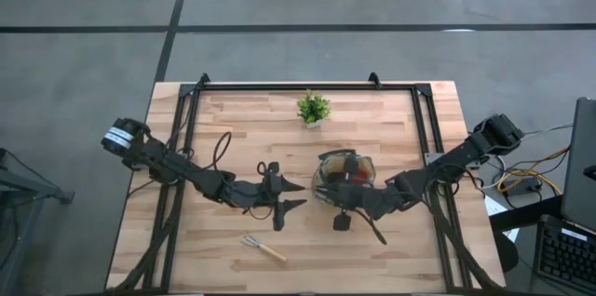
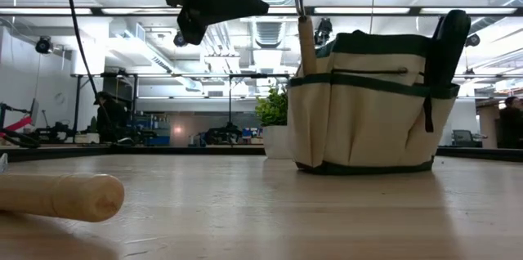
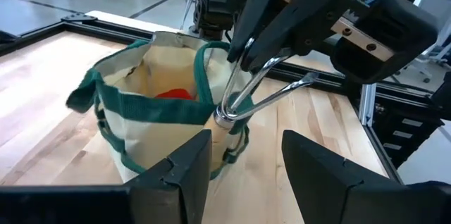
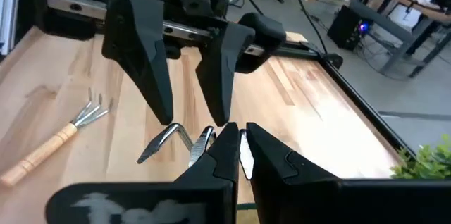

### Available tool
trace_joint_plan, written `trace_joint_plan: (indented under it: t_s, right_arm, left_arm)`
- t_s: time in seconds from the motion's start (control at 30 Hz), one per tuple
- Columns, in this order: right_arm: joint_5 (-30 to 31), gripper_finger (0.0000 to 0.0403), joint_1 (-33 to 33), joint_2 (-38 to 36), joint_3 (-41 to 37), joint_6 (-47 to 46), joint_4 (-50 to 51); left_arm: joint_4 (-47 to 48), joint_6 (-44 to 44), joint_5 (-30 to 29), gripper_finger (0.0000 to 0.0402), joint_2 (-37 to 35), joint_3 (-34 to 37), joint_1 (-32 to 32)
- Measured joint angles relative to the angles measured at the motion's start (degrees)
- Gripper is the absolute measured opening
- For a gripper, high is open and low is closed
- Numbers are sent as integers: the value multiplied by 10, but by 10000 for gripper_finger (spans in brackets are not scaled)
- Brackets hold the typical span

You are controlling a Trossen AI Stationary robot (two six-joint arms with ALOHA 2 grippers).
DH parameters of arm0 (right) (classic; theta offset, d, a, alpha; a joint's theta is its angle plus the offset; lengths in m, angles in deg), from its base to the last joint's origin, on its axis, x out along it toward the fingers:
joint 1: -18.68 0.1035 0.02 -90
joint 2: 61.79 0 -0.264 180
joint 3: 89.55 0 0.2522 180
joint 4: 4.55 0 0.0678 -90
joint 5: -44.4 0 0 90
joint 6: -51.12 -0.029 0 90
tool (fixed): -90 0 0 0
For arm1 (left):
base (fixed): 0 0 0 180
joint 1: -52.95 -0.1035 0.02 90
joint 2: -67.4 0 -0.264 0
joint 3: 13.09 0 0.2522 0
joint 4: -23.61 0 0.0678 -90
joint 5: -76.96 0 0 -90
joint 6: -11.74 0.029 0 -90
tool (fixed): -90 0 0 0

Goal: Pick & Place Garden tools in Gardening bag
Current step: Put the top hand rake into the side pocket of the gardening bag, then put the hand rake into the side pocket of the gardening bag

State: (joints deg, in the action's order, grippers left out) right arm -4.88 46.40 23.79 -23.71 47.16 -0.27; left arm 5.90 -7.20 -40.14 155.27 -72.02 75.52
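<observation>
1. Right gripper (image 4: 236, 146) is closed on the metal tines of a mini rake (image 3: 243, 101). It holds the tool upright at the near outer side of the gardening bag (image 1: 345, 173), wooden handle pointing down.
2. From the low view, the handle (image 2: 307, 43) sits in or against an outer side pocket of the bag; I cannot tell which.
3. Left gripper (image 3: 243, 157) has its jaws partly open and holds nothing. It hovers above the table just beside the bag, facing the right gripper.
4. A second mini rake (image 1: 264, 248) lies on the table near the front edge, well apart from the bag.
5. Something red (image 3: 175, 94) shows inside the bag.
6. A potted plant (image 1: 313, 108) stands behind the bag.
7. Step in hand, as I judge it: placing the held rake. Next move: seat it lower, release, then fetch the rake on the table.
</observation>
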Motion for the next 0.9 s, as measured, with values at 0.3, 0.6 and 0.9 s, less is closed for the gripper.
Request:
trace_joint_plan:
  t_s: [0.3,0.6,0.9]
  right_arm:
    - [0,70,-17,0,0,-40,29]
    - [3,123,-31,-2,4,-47,46]
    - [-5,143,1,-6,29,-20,48]
  left_arm:
    - [-5,-6,0,177,3,0,0]
    - [-9,-10,0,177,12,0,0]
    - [87,-18,92,177,1,3,19]
